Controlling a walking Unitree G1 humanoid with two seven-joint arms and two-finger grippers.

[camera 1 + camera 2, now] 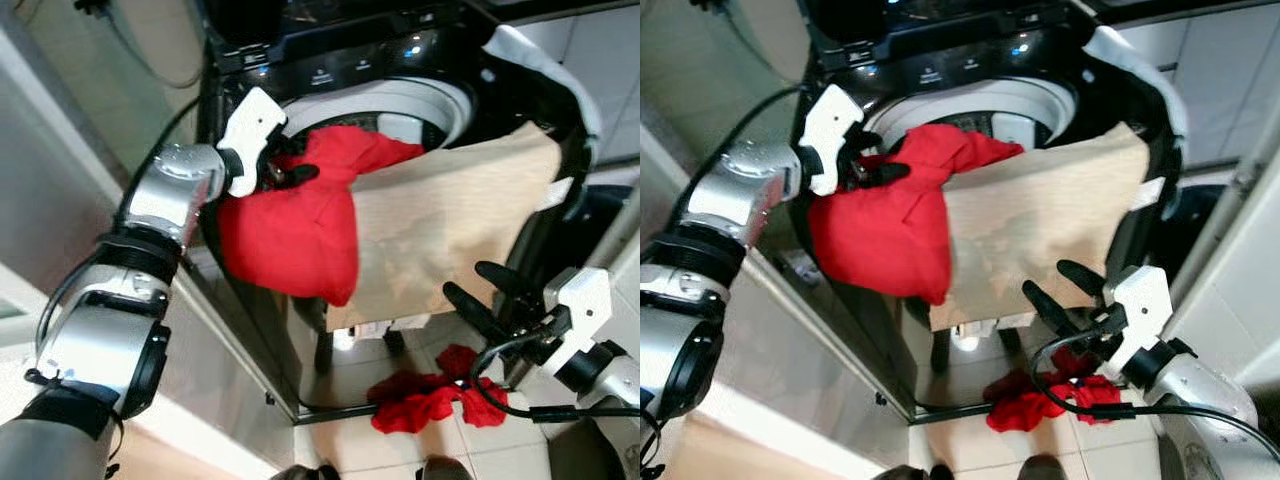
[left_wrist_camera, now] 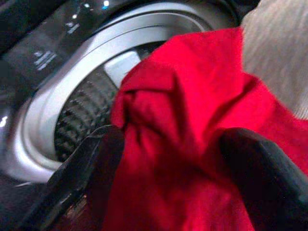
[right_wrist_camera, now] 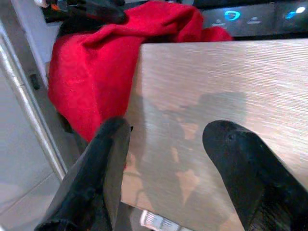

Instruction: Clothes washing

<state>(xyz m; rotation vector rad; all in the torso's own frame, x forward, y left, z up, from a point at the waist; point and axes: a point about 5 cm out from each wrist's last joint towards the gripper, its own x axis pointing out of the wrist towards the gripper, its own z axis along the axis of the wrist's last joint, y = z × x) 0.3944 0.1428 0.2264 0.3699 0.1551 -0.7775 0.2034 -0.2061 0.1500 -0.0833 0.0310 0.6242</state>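
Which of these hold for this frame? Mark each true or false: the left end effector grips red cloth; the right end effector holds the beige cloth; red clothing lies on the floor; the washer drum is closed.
1. The left end effector grips the red garment. True.
2. The right end effector holds the beige cloth. False: its fingers are open, beside the cloth.
3. A red clothing pile lies on the floor. True.
4. The washer drum is closed. False: it is open, with both cloths draped over its rim.

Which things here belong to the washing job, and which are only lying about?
For the job:
- washing machine
- red garment, held by the left tool
- beige cloth over the rim
- red clothes on the floor
- right tool, open

Lying about:
- black cable
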